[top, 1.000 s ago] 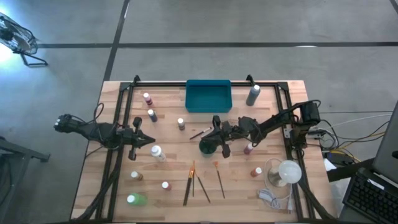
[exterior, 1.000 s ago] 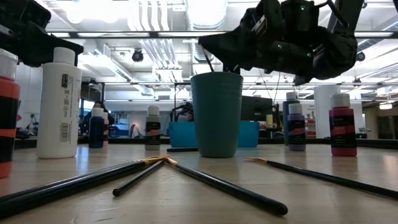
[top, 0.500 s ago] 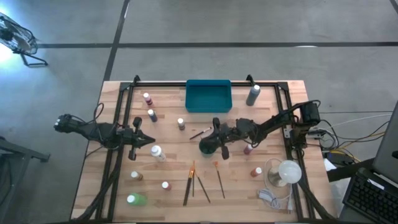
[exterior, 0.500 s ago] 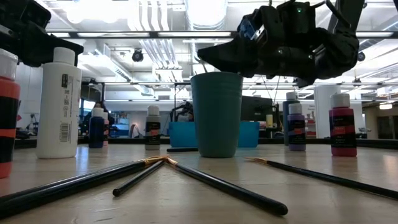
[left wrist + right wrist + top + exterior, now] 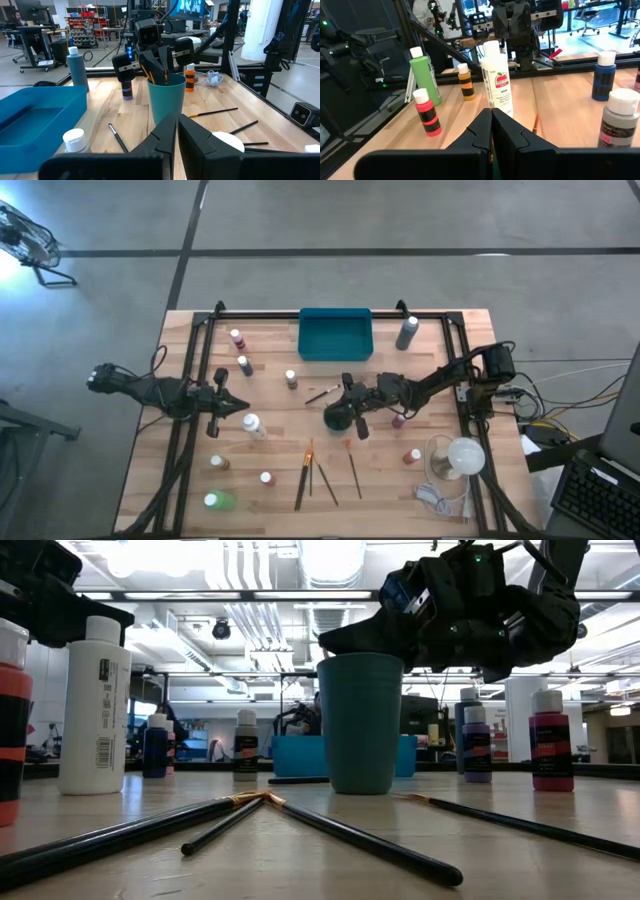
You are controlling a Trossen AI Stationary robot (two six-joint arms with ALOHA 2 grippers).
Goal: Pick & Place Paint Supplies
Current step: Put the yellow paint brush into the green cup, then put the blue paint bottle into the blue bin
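Dark right pincer (image 5: 352, 411) above cup (image 5: 336, 419)

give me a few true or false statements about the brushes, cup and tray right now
1. The right gripper is at the cup. True.
2. The tray is full of bottles. False: no bottle lies in it.
3. Brushes lie on the table in front of the cup. True.
4. The left gripper holds the white bottle. False: it hangs beside the bottle, fingers shut on nothing.
5. The grey bottle stands left of the tray. False: it stands to its right in the high view.
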